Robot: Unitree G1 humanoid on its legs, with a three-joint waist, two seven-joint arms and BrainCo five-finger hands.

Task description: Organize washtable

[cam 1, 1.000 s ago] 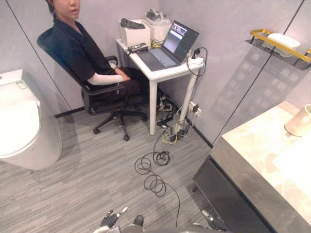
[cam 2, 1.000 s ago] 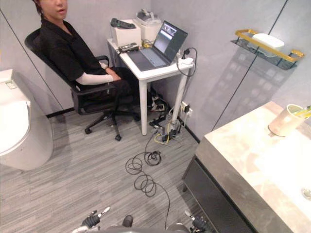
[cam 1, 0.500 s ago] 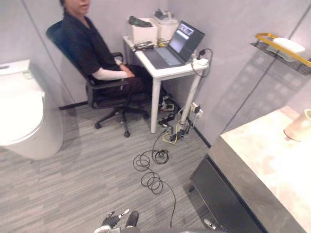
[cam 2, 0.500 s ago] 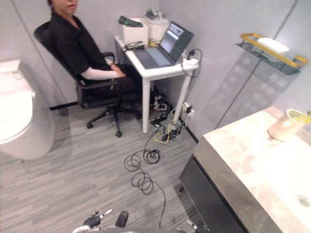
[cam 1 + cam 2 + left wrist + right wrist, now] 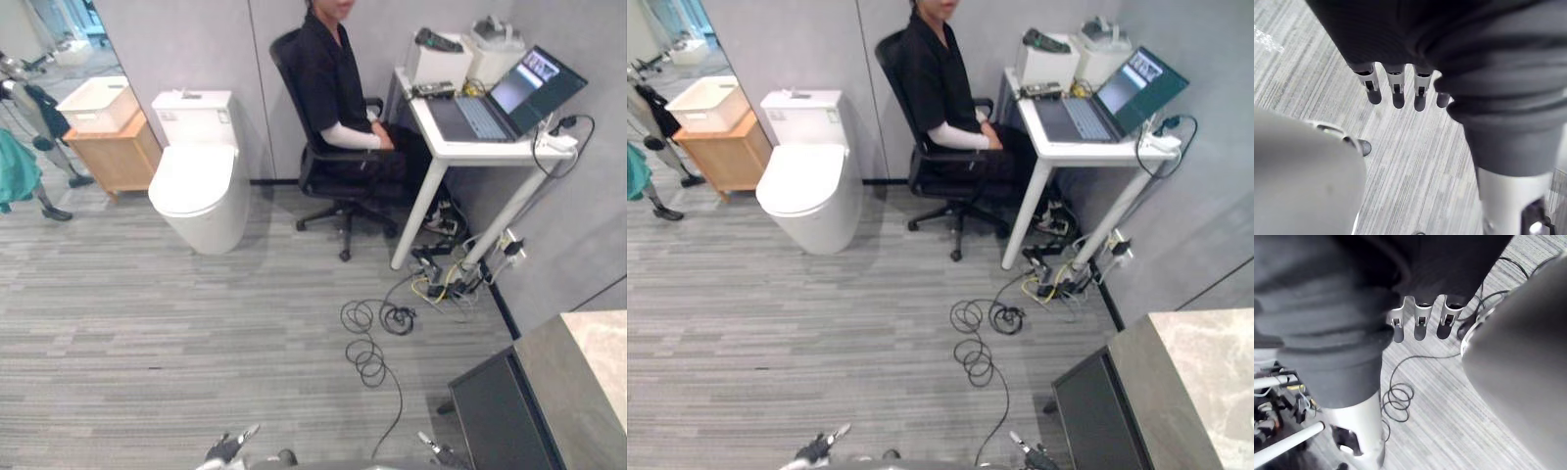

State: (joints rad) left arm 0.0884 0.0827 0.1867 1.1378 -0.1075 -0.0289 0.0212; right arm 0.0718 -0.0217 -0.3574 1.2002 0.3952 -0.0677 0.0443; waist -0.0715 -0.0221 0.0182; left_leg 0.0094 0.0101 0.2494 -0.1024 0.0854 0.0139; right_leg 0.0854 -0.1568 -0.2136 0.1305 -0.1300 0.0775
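As far as I can judge, the tidying is not under way at this moment. The head looks out over the room and takes in just one corner of the bench (image 5: 578, 372), at the lower right. The stone top at that corner carries nothing, and what lies on the rest of it I cannot tell. So it is not clear what is sorted and what is left. No hand carries any item, and both are well apart from the bench edge.

The left hand (image 5: 1396, 93) hangs low beside the body, its fingers straight and relaxed, pointing down at the floor (image 5: 196, 323), with nothing held. The right hand (image 5: 1420, 325) hangs the same way on the other side, loose and empty.

Across the floor a person (image 5: 333, 78) sits in a chair (image 5: 343, 186) at a desk (image 5: 470, 149) with a laptop (image 5: 509, 93). A toilet (image 5: 196, 186) stands beside them. To go on, the robot would likely need to turn toward the bench and raise a hand over its near edge.
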